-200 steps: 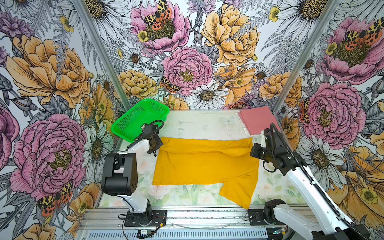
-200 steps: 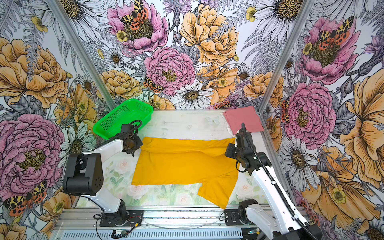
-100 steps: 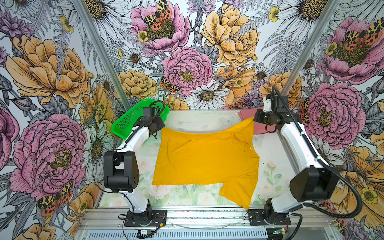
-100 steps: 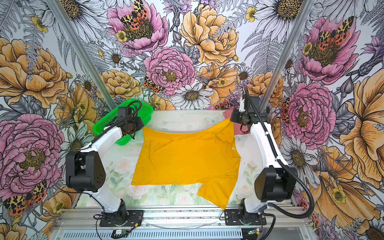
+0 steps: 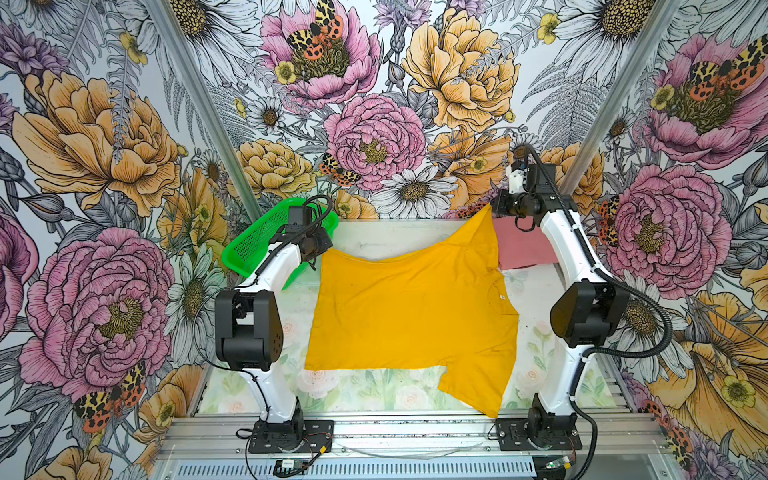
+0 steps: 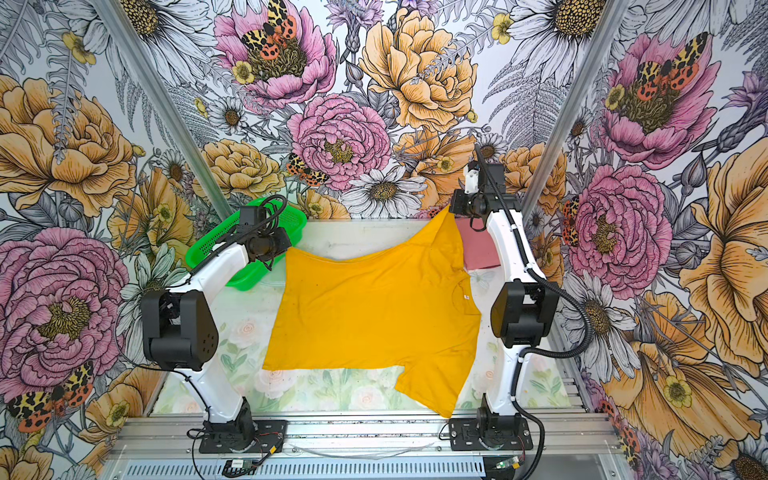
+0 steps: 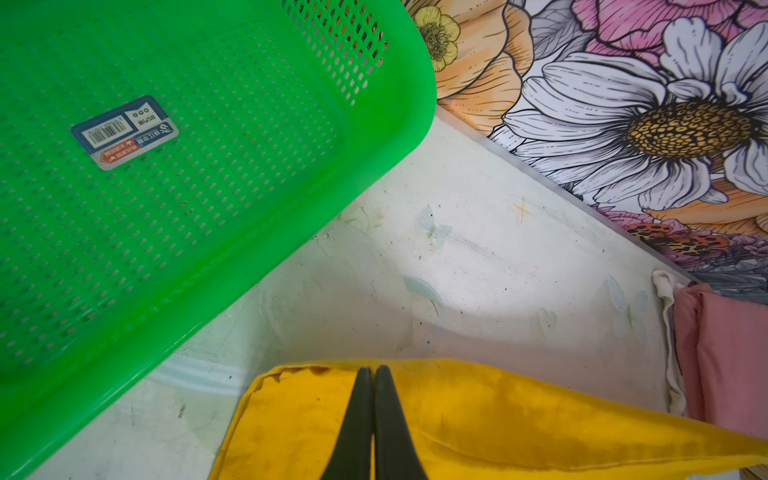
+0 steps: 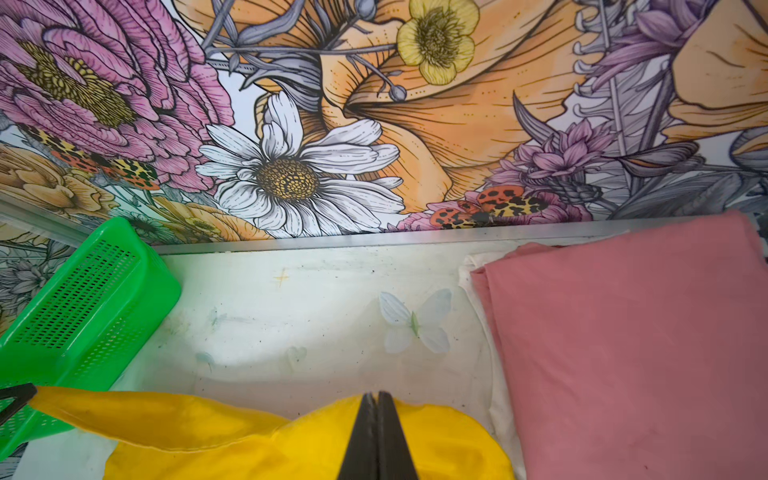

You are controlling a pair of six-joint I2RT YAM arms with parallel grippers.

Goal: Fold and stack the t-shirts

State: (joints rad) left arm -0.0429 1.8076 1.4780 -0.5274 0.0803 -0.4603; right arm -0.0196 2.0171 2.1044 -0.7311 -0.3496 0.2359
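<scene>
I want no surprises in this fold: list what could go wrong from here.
1. The right pincer holds its corner of the yellow t-shirt up beside the folded pink t-shirt; the hanging cloth may drag across that one and rumple it.
2. The left pincer grips close to the green basket; a swing could knock it.
3. Both pinch only the cloth's edge, so a corner might slip out.

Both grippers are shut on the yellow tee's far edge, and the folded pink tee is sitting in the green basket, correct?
Not quite. The pink tee is not in the green basket. It lies folded on the far right of the table, apart from the basket, as the right wrist view shows. The rest holds: the left gripper and right gripper are shut on the far edge of the yellow tee.
</scene>
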